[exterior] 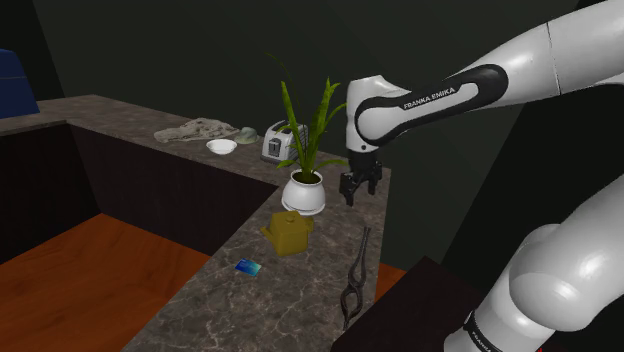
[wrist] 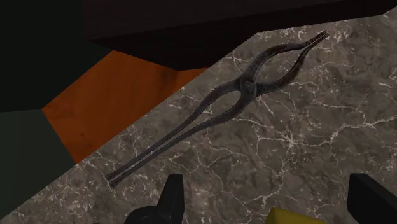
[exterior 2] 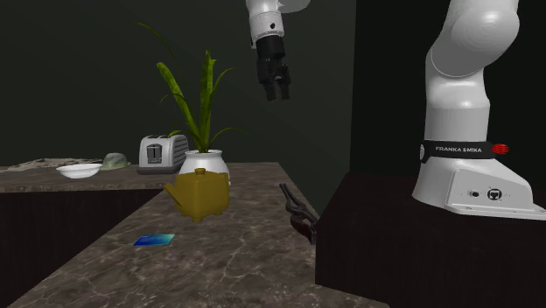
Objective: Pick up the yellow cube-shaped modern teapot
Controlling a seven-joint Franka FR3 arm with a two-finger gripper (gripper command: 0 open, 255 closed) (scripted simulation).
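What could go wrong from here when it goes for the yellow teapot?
The teapot sits close beside the white plant pot, so the open tool may bump the pot or leaves coming down. The tongs lie near the counter edge; a low sweep could push them off.

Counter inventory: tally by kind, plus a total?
yellow teapot: 1
potted plant: 1
toaster: 1
white bowl: 1
small green domed item: 1
crumpled cloth: 1
blue card: 1
dark tongs: 1
large blue object: 1
Total: 9
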